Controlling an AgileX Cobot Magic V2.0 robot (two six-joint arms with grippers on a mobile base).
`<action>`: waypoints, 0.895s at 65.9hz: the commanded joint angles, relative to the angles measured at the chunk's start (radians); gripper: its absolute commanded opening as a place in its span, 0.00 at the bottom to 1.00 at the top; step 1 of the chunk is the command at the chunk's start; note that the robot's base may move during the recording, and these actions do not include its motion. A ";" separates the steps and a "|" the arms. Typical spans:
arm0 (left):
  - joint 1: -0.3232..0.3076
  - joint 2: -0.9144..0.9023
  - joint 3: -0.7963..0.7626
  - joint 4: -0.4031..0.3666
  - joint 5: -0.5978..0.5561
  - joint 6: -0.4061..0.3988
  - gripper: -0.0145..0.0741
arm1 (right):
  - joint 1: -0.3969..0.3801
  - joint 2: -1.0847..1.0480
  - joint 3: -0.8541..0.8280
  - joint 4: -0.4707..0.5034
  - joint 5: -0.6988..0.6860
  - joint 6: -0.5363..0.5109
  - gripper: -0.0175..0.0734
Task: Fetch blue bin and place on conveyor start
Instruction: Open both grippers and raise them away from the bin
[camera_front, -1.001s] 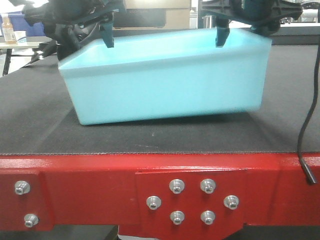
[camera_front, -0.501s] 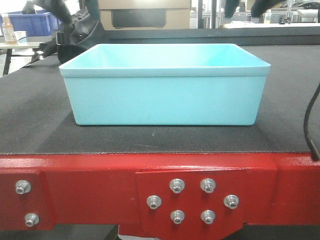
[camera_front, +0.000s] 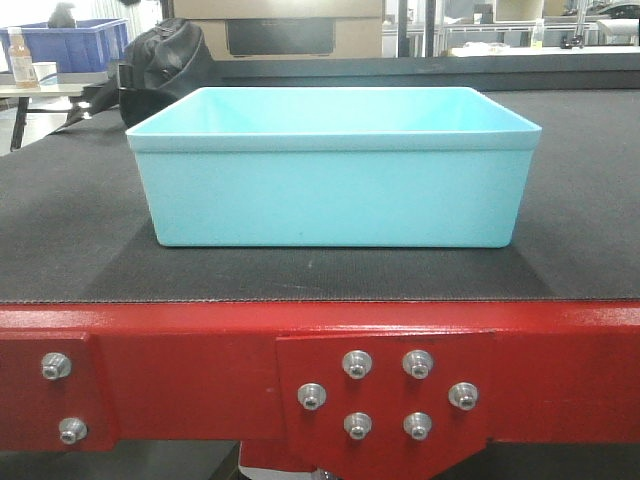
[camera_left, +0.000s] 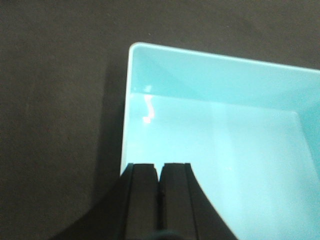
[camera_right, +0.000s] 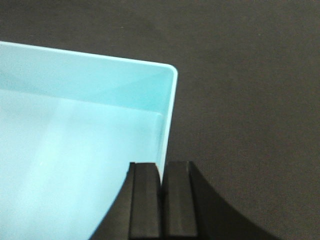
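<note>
The blue bin (camera_front: 335, 170) sits flat and upright on the dark grey belt (camera_front: 60, 230), near the belt's end, just behind the red frame (camera_front: 160, 375) with its silver bolts (camera_front: 357, 364). Nothing lies inside it. No arm shows in the front view.

In the left wrist view, the left pincer (camera_left: 160, 200) hangs above the bin's left wall, near a rounded corner, its two dark fingers (camera_left: 144, 197) pressed together with only a thin seam between them and nothing held. The bin's pale floor catches a small glint of light.

In the right wrist view, the right pincer (camera_right: 161, 202) sits over the bin's right wall in the same way, fingers (camera_right: 146, 200) closed against each other. The wall's top edge runs under the tips; it looks clear of them, though the angle makes that hard to judge.

Behind the belt lie a black bag (camera_front: 160, 60), a dark blue crate (camera_front: 75, 45) and a bottle (camera_front: 17, 55).
</note>
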 joint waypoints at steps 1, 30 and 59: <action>0.002 -0.060 0.093 -0.017 -0.110 0.001 0.04 | 0.002 -0.077 0.090 -0.015 -0.135 -0.011 0.01; 0.002 -0.392 0.551 0.017 -0.514 0.078 0.04 | 0.002 -0.310 0.445 -0.015 -0.382 -0.011 0.01; 0.004 -0.772 0.842 0.023 -0.509 0.078 0.04 | 0.002 -0.631 0.556 0.001 -0.237 -0.011 0.01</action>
